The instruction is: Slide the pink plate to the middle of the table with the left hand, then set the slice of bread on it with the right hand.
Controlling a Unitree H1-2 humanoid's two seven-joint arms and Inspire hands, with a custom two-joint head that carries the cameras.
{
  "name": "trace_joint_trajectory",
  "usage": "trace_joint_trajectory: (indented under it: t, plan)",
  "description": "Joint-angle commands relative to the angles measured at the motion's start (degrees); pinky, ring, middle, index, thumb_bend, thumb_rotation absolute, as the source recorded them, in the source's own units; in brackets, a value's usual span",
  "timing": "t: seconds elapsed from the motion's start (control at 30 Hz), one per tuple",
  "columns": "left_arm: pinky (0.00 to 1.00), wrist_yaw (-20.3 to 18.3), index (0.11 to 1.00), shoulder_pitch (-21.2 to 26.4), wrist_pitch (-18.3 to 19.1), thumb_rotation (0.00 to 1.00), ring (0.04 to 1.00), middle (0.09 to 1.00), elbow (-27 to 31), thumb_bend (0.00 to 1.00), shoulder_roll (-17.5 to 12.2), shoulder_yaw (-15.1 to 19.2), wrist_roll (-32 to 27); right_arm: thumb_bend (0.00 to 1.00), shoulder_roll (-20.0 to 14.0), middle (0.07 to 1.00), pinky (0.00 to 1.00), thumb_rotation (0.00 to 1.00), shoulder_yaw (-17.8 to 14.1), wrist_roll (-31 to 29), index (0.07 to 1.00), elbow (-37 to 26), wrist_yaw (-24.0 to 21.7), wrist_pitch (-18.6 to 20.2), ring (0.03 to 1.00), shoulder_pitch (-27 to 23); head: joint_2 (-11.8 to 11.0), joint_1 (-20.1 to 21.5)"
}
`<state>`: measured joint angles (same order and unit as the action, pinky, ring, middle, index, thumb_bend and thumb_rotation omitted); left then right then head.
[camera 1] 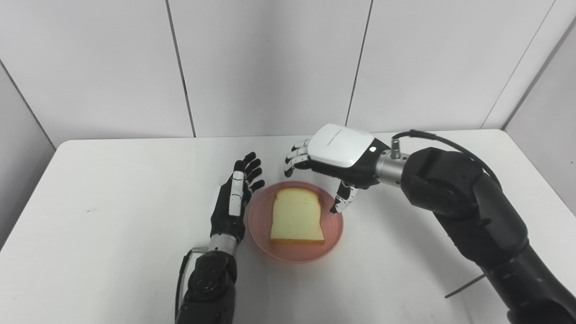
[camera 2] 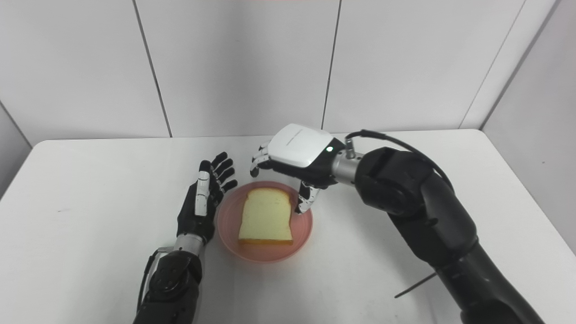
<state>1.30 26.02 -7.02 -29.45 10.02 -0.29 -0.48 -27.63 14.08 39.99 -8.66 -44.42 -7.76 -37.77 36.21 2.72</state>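
A pink plate [camera 1: 259, 222] sits near the middle of the white table [camera 1: 112, 189], and a slice of bread [camera 1: 297, 217] lies flat on it. My left hand [camera 1: 235, 198] is edge-on beside the plate's left rim, fingers straight and apart, holding nothing. Just behind the plate's far right edge hovers my right hand [camera 1: 335, 155], palm down with its fingers spread and curled; its thumb points down beside the bread's right corner. Nothing is held in it.
White wall panels stand behind the table's far edge [camera 1: 288, 135]. Bare table surface lies to the left of my left arm and in front of the plate. My right forearm [camera 1: 472, 216] crosses the right side of the table.
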Motion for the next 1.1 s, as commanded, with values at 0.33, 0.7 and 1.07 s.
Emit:
trace_joint_trajectory:
  t: [0.33, 0.7, 1.07]
  plan:
    - [0.89, 14.3, 0.887, -3.9, -9.0, 0.98, 0.917, 0.927, 1.1, 0.79, -1.1, -2.6, 14.2, 0.67, 29.5, 0.788, 0.72, 0.67, -25.6, -23.3, 0.840, 12.0, 38.2, 14.0, 0.779, 11.5, -0.2, 0.0]
    - [0.87, 7.9, 0.918, -2.4, -3.3, 0.97, 0.907, 0.921, 3.8, 0.94, -4.4, -4.7, 11.8, 0.58, 31.5, 0.855, 0.82, 0.87, -26.1, -33.2, 0.899, 15.3, 46.7, 11.2, 0.846, 13.5, -0.1, -0.1]
    - [0.93, 5.9, 0.934, -1.2, 0.4, 0.97, 0.967, 0.975, 6.7, 0.99, -4.2, -3.3, 7.8, 0.60, 28.1, 0.840, 0.84, 0.98, -21.2, -31.5, 0.870, 17.4, 50.2, 7.8, 0.843, 16.3, 0.2, -0.8]
